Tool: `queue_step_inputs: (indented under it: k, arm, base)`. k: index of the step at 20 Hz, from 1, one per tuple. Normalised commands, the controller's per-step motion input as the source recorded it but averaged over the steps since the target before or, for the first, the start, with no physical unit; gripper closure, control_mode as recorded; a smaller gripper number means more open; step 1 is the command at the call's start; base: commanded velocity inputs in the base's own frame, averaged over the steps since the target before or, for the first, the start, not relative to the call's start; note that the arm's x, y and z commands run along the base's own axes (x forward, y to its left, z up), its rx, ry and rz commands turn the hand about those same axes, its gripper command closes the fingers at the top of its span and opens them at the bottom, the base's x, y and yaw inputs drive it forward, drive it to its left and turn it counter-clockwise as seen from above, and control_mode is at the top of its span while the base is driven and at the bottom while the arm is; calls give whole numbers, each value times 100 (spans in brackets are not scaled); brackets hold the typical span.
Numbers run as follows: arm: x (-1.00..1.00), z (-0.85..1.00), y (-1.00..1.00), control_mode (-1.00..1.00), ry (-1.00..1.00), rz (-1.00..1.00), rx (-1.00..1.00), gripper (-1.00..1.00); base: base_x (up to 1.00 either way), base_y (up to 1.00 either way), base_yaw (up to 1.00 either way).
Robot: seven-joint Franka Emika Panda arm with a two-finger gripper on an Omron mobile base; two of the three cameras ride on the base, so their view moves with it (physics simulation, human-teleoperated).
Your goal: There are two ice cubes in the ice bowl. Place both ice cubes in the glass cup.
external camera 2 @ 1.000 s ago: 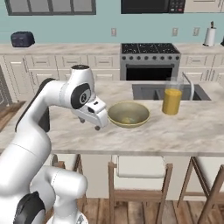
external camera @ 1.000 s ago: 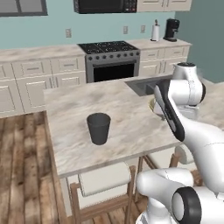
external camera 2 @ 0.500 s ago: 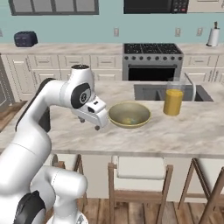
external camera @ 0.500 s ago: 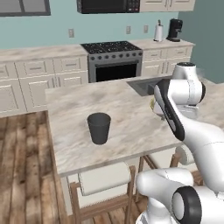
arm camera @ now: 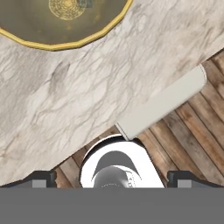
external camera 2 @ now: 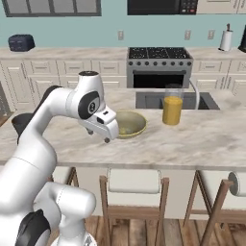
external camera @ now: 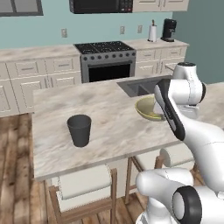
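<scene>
The ice bowl, wide, shallow and yellow-olive, sits on the island counter near the sink; it also shows as ice bowl and ice bowl. A faint pale lump, likely one of the ice cubes, lies at its centre; I cannot make out a second. The glass cup, a tall clear glass of orange liquid, stands right of the bowl, beside the sink. My gripper hovers open and empty over the counter's near edge, beside the bowl. In the hand view the gripper has its fingertips spread wide.
A dark tumbler stands far to the left on the counter, half hidden behind my arm. Stools are tucked under the counter's near edge, and one seat lies below the hand. The stove is on the far wall.
Both base views have slid left across the scene, so the camera has moved to the right. The arm holds the same pose and the gripper stays open.
</scene>
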Motion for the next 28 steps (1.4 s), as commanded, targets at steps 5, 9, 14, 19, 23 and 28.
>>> queue_step_inputs:
  k: [5,9,14,19,23,28]
  arm:
    - [0,0,0,100,0,0,0,-100]
    - [0,0,0,100,0,0,0,-100]
    - [0,0,0,100,0,0,0,-100]
    - [0,0,0,100,0,0,0,-100]
    - [50,5,-6,-100,4,-2,0,-100]
    - [83,7,-59,-100,12,-4,1,-100]
  base:
    - [90,59,-8]
    - [10,76,11]
    - [67,2,0]
    - [100,1,0]
    - [50,0,0]
    - [0,0,0]
